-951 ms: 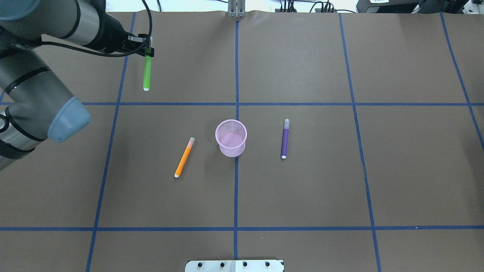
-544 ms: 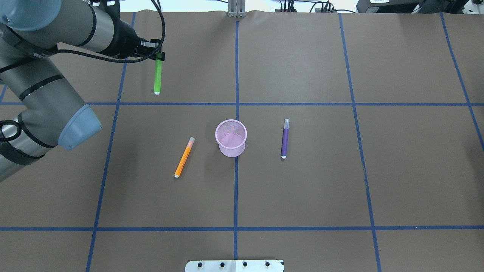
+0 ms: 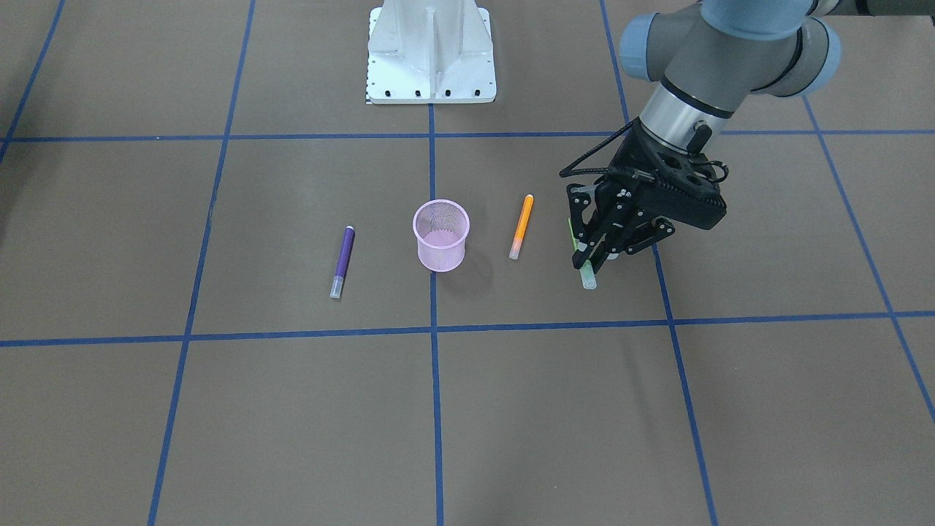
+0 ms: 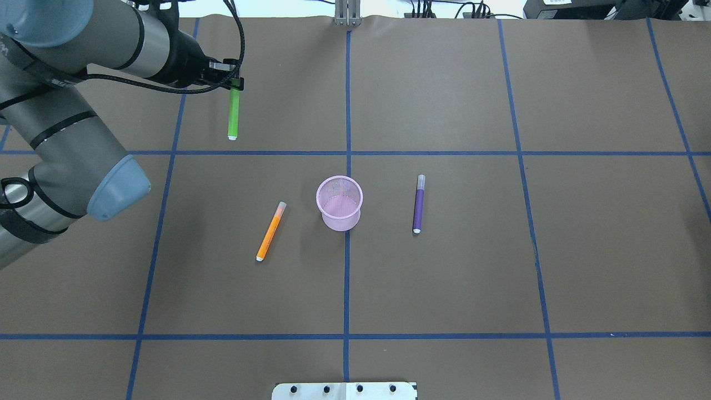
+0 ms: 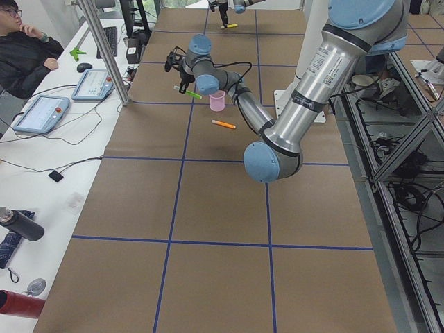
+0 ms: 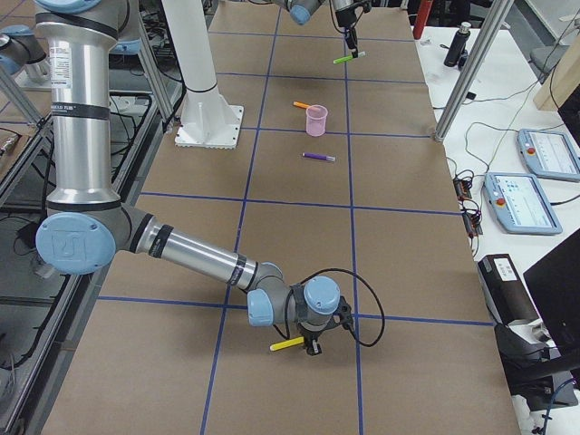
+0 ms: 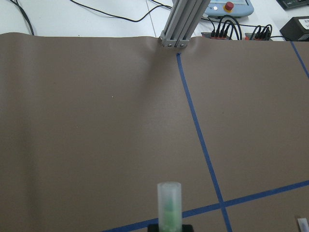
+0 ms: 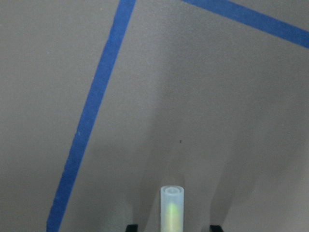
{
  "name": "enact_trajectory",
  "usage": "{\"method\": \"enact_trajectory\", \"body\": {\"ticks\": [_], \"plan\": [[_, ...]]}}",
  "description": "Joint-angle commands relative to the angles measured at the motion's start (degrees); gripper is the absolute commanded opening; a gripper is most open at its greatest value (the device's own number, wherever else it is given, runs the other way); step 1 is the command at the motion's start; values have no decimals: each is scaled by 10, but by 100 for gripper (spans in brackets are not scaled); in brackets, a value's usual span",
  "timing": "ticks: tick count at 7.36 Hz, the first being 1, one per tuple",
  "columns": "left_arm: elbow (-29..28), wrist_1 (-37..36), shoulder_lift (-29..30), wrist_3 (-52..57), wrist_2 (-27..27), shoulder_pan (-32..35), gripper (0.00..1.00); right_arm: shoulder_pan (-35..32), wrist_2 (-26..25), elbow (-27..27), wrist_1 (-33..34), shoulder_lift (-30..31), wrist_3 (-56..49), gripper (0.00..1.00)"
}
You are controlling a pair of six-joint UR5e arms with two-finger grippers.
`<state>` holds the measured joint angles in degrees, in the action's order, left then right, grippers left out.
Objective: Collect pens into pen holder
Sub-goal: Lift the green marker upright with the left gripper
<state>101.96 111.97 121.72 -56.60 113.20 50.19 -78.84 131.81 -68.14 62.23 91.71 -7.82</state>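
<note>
Clamping left gripper [image 4: 235, 84]: clenched on the green pen [image 4: 233, 114] near its pale cap end, the body pointing back toward the robot.
Pen holder [image 4: 340, 219]: upright, well apart, to this gripper's right and nearer the robot.
Orange pen [image 4: 271, 231]: flat, nearer the robot, left of the holder.
Purple pen [image 4: 418, 204]: flat, right of the holder.
Right gripper [image 6: 313, 348]: at a yellow pen [image 6: 287, 344]; cannot tell whether it grips.
</note>
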Motion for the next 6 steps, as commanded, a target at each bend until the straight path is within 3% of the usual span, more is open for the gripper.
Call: {"method": "enact_trajectory", "body": {"ticks": [1,2,5,6], "plan": [[0,0,0,0,0,-3,0,0,0,1,-1,0,1,12],[-1,0,0,-1,-1,-5,0,0,-2,1,-2,0,0,0],[0,0,3,-1,0,-8,0,-1,3,-10,-4,3,2,0],[-5,0,17,-1,-1,-9,0,-1,31,-29,-4,3,4,0]]}}
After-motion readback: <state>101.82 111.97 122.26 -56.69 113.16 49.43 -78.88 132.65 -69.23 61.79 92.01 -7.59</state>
